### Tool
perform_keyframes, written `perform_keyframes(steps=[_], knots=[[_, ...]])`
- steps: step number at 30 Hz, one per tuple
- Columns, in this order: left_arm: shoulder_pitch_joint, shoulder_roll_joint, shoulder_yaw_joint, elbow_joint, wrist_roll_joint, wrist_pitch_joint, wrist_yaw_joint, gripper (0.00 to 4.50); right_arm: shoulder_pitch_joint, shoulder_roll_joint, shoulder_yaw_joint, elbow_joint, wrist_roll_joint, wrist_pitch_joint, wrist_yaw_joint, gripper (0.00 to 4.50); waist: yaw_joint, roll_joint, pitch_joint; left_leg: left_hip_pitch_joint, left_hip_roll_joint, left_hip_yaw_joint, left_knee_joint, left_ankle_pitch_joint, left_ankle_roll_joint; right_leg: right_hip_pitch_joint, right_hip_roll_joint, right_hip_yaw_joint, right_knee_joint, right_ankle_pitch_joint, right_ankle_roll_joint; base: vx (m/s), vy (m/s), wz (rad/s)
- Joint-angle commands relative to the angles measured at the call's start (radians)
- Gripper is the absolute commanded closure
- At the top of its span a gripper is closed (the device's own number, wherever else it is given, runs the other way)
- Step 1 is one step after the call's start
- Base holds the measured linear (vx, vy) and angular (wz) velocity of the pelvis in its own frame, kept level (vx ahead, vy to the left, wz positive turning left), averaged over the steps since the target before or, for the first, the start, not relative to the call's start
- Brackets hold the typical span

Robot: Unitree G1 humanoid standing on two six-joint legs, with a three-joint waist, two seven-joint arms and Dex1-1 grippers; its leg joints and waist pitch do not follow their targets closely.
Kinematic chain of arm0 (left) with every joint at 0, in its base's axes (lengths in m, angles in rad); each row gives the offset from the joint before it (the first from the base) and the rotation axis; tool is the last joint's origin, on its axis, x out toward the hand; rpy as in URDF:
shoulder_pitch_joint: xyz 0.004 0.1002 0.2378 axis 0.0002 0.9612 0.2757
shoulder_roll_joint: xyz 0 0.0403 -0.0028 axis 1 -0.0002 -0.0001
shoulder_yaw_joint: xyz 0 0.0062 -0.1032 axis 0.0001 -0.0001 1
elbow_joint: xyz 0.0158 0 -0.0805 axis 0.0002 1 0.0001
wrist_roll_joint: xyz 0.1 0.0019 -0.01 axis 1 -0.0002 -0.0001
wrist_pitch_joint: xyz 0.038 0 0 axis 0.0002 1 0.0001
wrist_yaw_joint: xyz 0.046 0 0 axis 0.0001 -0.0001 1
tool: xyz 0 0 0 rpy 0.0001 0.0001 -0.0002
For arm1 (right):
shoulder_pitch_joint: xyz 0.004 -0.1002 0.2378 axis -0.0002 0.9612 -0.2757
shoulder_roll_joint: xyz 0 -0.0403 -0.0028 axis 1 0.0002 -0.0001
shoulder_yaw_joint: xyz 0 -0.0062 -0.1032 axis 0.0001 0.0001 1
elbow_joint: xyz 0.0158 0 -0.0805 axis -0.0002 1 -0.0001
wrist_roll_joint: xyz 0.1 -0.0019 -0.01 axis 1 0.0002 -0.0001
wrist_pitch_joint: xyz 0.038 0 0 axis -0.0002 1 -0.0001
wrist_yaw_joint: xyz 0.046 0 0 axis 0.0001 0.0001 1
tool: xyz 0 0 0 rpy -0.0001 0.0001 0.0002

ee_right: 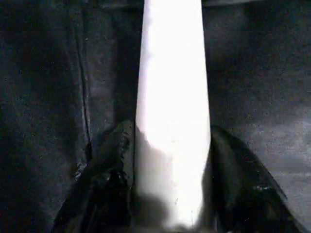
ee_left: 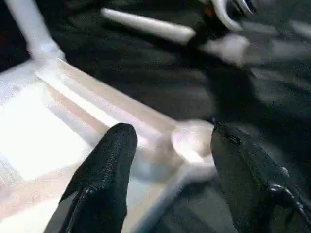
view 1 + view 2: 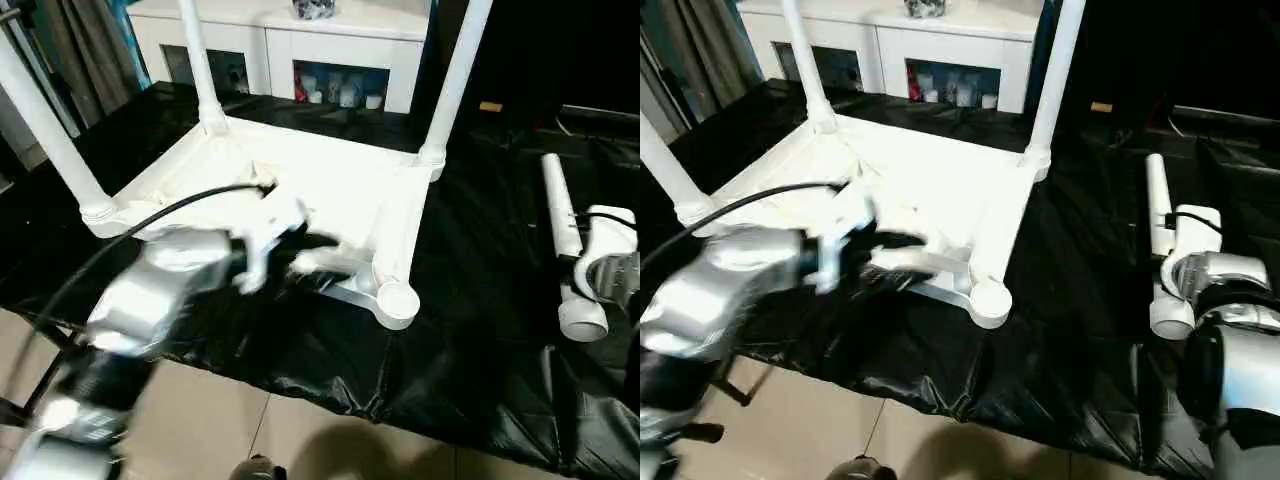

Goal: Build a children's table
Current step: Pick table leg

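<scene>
A black, wrinkled plastic sheet [image 3: 470,330] covers the low surface which carries everything. Its near edge hangs above a pale tiled floor [image 3: 300,440]. On the sheet, toward the left side, lies the white rectangular plastic tabletop [image 3: 300,190] with its underside up. Three white tubular legs [image 3: 455,80] stand upright in its corner sockets, and the near right socket [image 3: 397,300] is empty. A fourth white tubular leg [image 3: 560,215] lies flat on the sheet near its right edge, well apart from the tabletop.

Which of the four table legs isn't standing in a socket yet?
The leg lying flat on the black sheet, at the right gripper, which is shut on it. The other three stand upright in the tabletop's corner sockets.
</scene>
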Motion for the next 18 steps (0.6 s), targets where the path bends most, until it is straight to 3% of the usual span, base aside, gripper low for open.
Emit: perform_keyframes(steps=[1, 2, 3, 4, 5, 6, 7, 8, 9, 11, 12, 13, 14, 15, 17, 18], knots=[[-0.029, -0.036, 0.01, 0.044, 0.011, 0.016, 0.078, 1.68, 0.02, -0.011, -0.055, -0.014, 0.052, -0.041, -0.026, 2.68, -0.004, -0.015, -0.078, 0.014, 0.053, -0.028, -0.068, -0.188, 0.001, 0.059, -0.072, 0.06, -0.076, -0.204, -0.211, 0.0, 0.0, 0.0], [-0.029, -0.036, 0.01, 0.044, 0.011, 0.016, 0.078, 1.68, 0.02, -0.011, -0.056, -0.014, 0.052, -0.041, -0.026, 2.68, -0.004, -0.017, -0.079, 0.012, 0.052, -0.027, -0.065, -0.175, 0.012, 0.058, -0.072, 0.059, -0.075, -0.201, -0.21, 0.0, 0.0, 0.0], [-0.045, -0.065, 0.021, 0.074, 0.024, 0.029, 0.129, 1.4, 0.015, -0.006, -0.099, -0.027, 0.091, -0.077, -0.019, 2.68, -0.008, -0.013, -0.078, 0.009, 0.05, -0.026, -0.065, -0.173, 0.018, 0.059, -0.07, 0.058, -0.077, -0.199, -0.206, 0.0, 0.0, 0.0], [-0.052, -0.076, 0.028, 0.085, 0.025, 0.037, 0.146, 1.33, 0.013, -0.003, -0.115, -0.035, 0.107, -0.097, -0.017, 2.68, -0.009, -0.014, -0.079, 0.011, 0.05, -0.026, -0.064, -0.178, 0.021, 0.059, -0.071, 0.058, -0.078, -0.202, -0.203, 0.0, 0.0, 0.0], [-0.059, -0.086, 0.036, 0.096, 0.025, 0.046, 0.162, 1.33, 0.011, 0.001, -0.131, -0.043, 0.123, -0.119, -0.017, 2.69, -0.015, 0.004, -0.078, 0.013, 0.051, -0.026, -0.065, -0.198, 0.021, 0.056, -0.07, 0.056, -0.085, -0.212, -0.199, 0.0, 0.0, 0.0], [-0.075, -0.116, 0.057, 0.121, 0.009, 0.071, 0.188, 1.3, 0.007, 0.014, -0.166, -0.071, 0.163, -0.161, 0.008, 2.69, -0.018, -0.006, -0.078, 0.012, 0.049, -0.027, -0.064, -0.199, 0.024, 0.059, -0.069, 0.054, -0.084, -0.211, -0.2, 0.0, 0.0, 0.0], [-0.097, -0.151, 0.082, 0.149, -0.01, 0.092, 0.217, 0.97, 0.008, 0.033, -0.201, -0.113, 0.205, -0.221, 0.046, 2.69, -0.021, -0.013, -0.079, 0.007, 0.04, -0.024, -0.058, -0.18, 0.049, 0.064, -0.071, 0.051, -0.084, -0.228, -0.195, 0.0, 0.0, 0.0], [-0.1, -0.155, 0.086, 0.153, -0.012, 0.093, 0.221, 0.88, 0.01, 0.036, -0.204, -0.122, 0.21, -0.229, 0.053, 2.69, -0.023, -0.012, -0.081, 0.003, 0.04, -0.024, -0.057, -0.167, 0.06, 0.065, -0.072, 0.051, -0.084, -0.233, -0.192, 0.0, 0.0, 0.0], [-0.123, -0.179, 0.114, 0.169, -0.028, 0.102, 0.25, 0.88, 0.023, 0.061, -0.213, -0.183, 0.234, -0.25, 0.099, 2.69, -0.025, -0.019, -0.081, -0.001, 0.04, -0.025, -0.057, -0.148, 0.07, 0.067, -0.072, 0.049, -0.084, -0.235, -0.189, 0.0, 0.0, 0.0], [-0.167, -0.222, 0.172, 0.194, -0.072, 0.118, 0.297, 0.81, 0.073, 0.12, -0.221, -0.341, 0.285, -0.278, 0.181, 2.69, -0.021, -0.012, -0.083, -0.003, 0.041, -0.023, -0.053, -0.103, 0.108, 0.064, -0.07, 0.049, -0.083, -0.213, -0.186, 0.0, 0.0, 0.0], [-0.167, -0.222, 0.172, 0.194, -0.072, 0.118, 0.297, 0.53, 0.073, 0.12, -0.221, -0.341, 0.285, -0.278, 0.181, 2.69, -0.02, -0.012, -0.083, -0.002, 0.04, -0.023, -0.052, -0.096, 0.118, 0.063, -0.069, 0.049, -0.084, -0.204, -0.181, 0.0, 0.0, 0.0], [-0.182, -0.237, 0.192, 0.203, -0.094, 0.122, 0.309, 0.53, 0.098, 0.143, -0.221, -0.41, 0.306, -0.285, 0.213, 2.69, -0.022, -0.004, -0.087, -0.004, 0.042, -0.028, -0.052, -0.072, 0.13, 0.065, -0.066, 0.046, -0.076, -0.179, -0.194, 0.0, 0.0, 0.0], [-0.204, -0.259, 0.218, 0.21, -0.135, 0.138, 0.31, 0.45, 0.161, 0.189, -0.21, -0.574, 0.357, -0.263, 0.254, 2.69, -0.021, -0.009, -0.087, 0.0, 0.045, -0.026, -0.051, -0.071, 0.14, 0.06, -0.067, 0.047, -0.078, -0.173, -0.199, 0.0, 0.0, 0.0], [-0.204, -0.259, 0.218, 0.21, -0.135, 0.138, 0.31, 0.44, 0.161, 0.189, -0.21, -0.574, 0.357, -0.263, 0.254, 2.69, -0.014, -0.006, -0.088, 0.003, 0.047, -0.027, -0.052, -0.055, 0.155, 0.061, -0.066, 0.049, -0.074, -0.149, -0.196, 0.0, 0.0, 0.0], [-0.236, -0.288, 0.25, 0.219, -0.19, 0.164, 0.312, 0.41, 0.256, 0.251, -0.19, -0.815, 0.441, -0.208, 0.301, 2.69, -0.01, -0.007, -0.084, 0.002, 0.046, -0.025, -0.053, -0.036, 0.173, 0.06, -0.061, 0.051, -0.08, -0.14, -0.192, 0.0, 0.0, 0.0], [-0.236, -0.288, 0.25, 0.219, -0.19, 0.164, 0.312, 0.2, 0.256, 0.251, -0.19, -0.815, 0.441, -0.208, 0.301, 2.69, -0.004, -0.002, -0.093, 0.005, 0.057, -0.032, -0.053, -0.028, 0.174, 0.058, -0.069, 0.051, -0.07, -0.128, -0.202, 0.0, 0.0, 0.0]])
